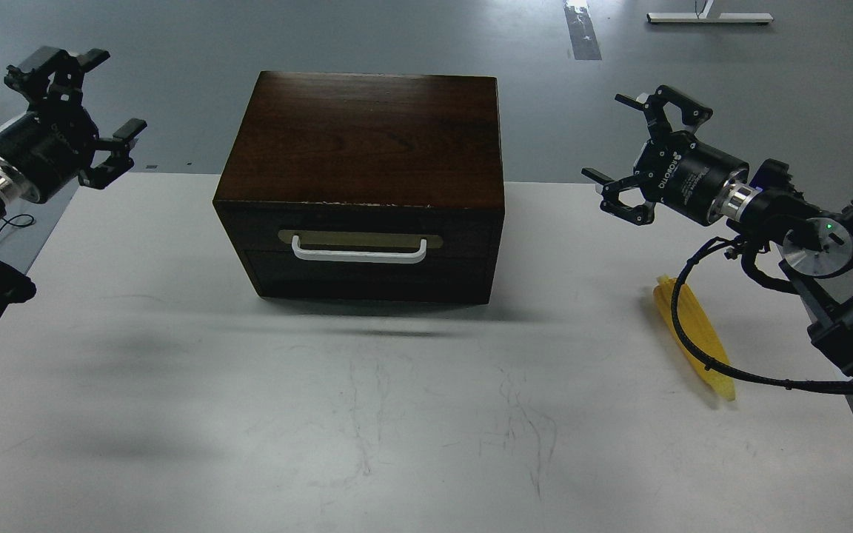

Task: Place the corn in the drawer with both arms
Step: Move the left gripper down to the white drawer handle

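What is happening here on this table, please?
Nothing is being handled at this moment. The left gripper and the right gripper both hang open in the air, one on each side of the cabinet, holding nothing. The drawer is shut, its white handle untouched. The corn lies on the white table to the right, under the right arm's cable. It seems that the work has not yet begun.

Yellow ribbed corn [695,338], dark brown drawer [367,259] with white handle [358,254], white table [249,414].
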{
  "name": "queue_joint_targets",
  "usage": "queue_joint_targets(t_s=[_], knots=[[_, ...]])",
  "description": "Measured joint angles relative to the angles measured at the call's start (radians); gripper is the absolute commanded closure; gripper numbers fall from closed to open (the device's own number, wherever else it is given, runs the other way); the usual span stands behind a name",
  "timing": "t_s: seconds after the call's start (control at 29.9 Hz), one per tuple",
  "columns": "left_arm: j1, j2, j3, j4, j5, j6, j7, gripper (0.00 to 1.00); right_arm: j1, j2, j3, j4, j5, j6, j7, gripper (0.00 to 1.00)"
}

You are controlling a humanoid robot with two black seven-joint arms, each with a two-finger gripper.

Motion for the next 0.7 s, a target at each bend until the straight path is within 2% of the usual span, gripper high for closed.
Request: queue_joint_targets(t_s=[0.07, 0.17, 0.3, 0.4, 0.54, 0.7], knots=[[-0.036, 0.004, 0.0, -0.005, 0.189, 0.074, -0.041, 0.02, -0.002, -0.008, 0.003, 0.0, 0.0, 0.0, 0.0, 0.0], [-0.057, 0.025, 0.0, -0.054, 0.392, 0.24, -0.053, 0.02, -0.003, -0.017, 0.008, 0.0, 0.0, 0.0, 0.0, 0.0], [-0.062, 0.152, 0.001, -0.283, 0.56, 0.481, -0.054, 0.02, -0.005, -0.025, 0.011, 0.0, 0.001, 0.0, 0.001, 0.0], [-0.062, 0.238, 0.001, -0.46, 0.632, 0.537, -0.055, 0.02, -0.005, -0.031, 0.016, 0.0, 0.001, 0.0, 0.002, 0.0], [-0.068, 0.337, -0.002, -0.692, 0.728, 0.549, -0.055, 0.02, -0.006, -0.04, 0.017, -0.002, 0.001, 0.0, 0.002, 0.0], [-0.084, 0.355, 0.003, -0.821, 1.027, 0.56, -0.055, 0.02, -0.013, -0.043, 0.017, -0.002, 0.001, 0.0, 0.002, 0.0]])
